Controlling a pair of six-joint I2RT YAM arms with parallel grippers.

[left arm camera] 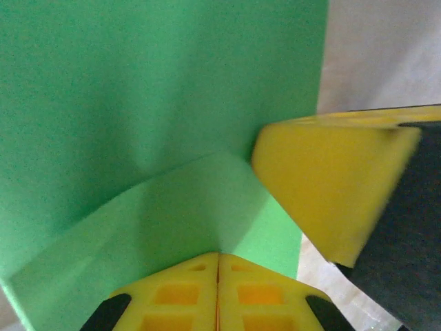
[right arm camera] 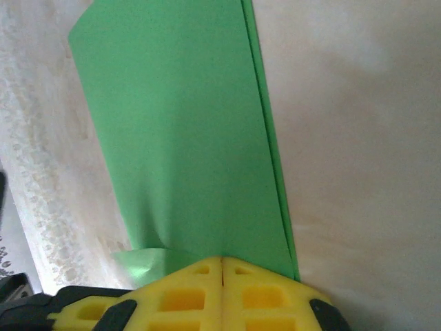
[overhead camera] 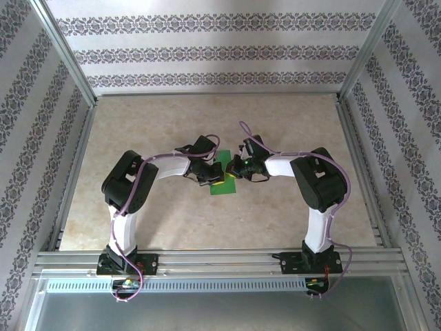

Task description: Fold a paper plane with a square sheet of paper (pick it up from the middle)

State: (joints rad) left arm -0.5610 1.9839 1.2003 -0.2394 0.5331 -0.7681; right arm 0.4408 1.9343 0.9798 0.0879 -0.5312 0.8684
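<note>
1. Top external: both arms are reaching in toward the middle of the table (overhead camera: 151, 124). The left gripper (overhead camera: 205, 174) and the right gripper (overhead camera: 236, 169) are meeting nose to nose there. The square sheet of paper (overhead camera: 222, 186) is lying at the table's centre and poking out toward 6 o'clock from under the two of them. The left gripper is sitting at its 10 o'clock, the right at its 2 o'clock. From up here I cannot tell how the fingers are standing.

2. Left wrist: the left gripper (left arm camera: 218, 265) is showing at 6 o'clock, yellow fingers pressed tight together. A curled flap of the square sheet of paper (left arm camera: 138, 110) is running straight under that seam, so it is pressing on the sheet. The rest of the green is spreading toward 12 and 9 o'clock. At 3 o'clock, a yellow finger (left arm camera: 324, 186) of the right gripper is sitting just beside the flap.

3. Right wrist: the right gripper (right arm camera: 222, 265) is also clamped together at 6 o'clock, nipping the near end of the square sheet of paper (right arm camera: 186, 124). The sheet is stretching away toward 12 o'clock, folded double, with two edges running side by side along its 3 o'clock side. A small curl is peeking out at 7 o'clock.
</note>
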